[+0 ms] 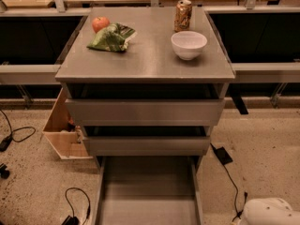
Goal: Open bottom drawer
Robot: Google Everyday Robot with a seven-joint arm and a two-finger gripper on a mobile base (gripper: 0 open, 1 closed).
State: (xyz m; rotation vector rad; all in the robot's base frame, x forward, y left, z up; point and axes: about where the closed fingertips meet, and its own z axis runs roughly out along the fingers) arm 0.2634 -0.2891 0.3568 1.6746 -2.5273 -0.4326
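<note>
The gripper is out of frame, so whether it is spread or closed cannot be told. Only a white rounded robot shell (268, 212) shows in the lower right corner. The bottom drawer (147, 196) stands pulled out at bottom centre, left of that shell and apart from it. Its plain grey tray is exposed and its front is cut off by the lower edge. Above it sit the middle drawer front (146, 145) and the top drawer front (145, 112). A wooden box (61, 132) and a floor cable (77, 200) flank the left side, and a black cable (229, 177) lies on the right.
</note>
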